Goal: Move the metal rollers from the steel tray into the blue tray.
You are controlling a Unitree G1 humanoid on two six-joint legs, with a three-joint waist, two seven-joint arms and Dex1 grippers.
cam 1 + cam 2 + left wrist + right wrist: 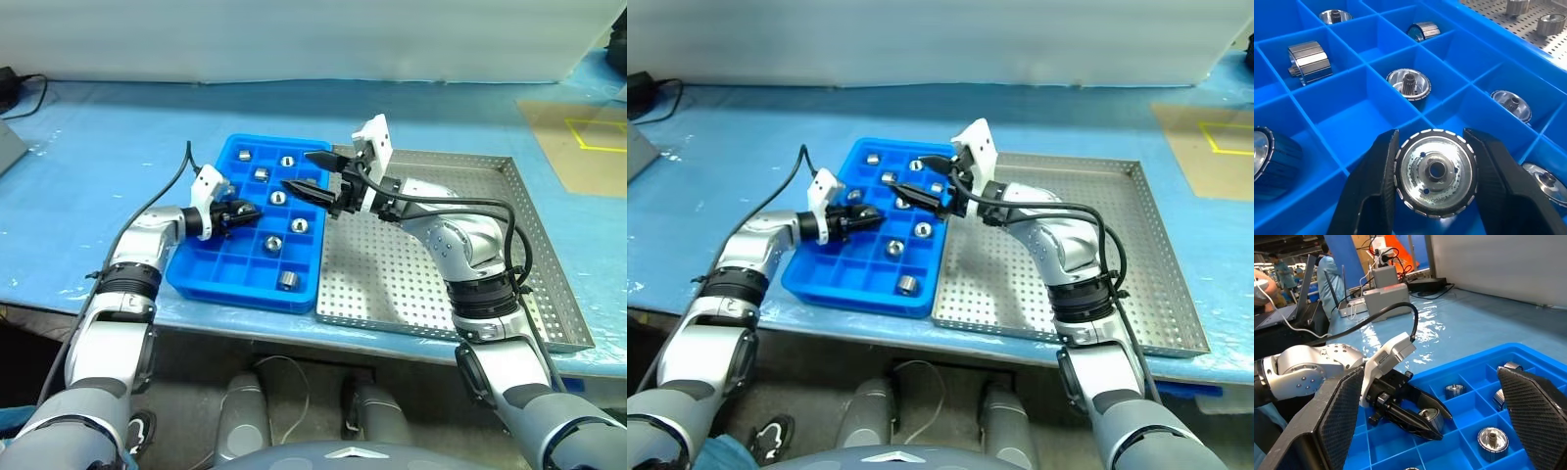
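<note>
The blue tray [209,275] lies left of the steel tray [392,274] on the blue table. Several metal rollers [271,243] sit one to a compartment in the blue tray. Two more rollers [1550,22] rest on the steel tray's perforated floor. My left gripper [245,213] hovers low over the blue tray's middle-left compartments. It is partly open around one roller [1436,171], whose holed face points at the wrist camera. My right gripper [299,171] hangs wide open over the blue tray's right side, with nothing between its fingers [1337,423].
A brown sheet with yellow lines [578,147] lies at the table's far right. A grey object [8,145] and a black cable [24,93] are at the far left. Beyond the table, the right wrist view shows people [1327,267] and a grey box [1383,296].
</note>
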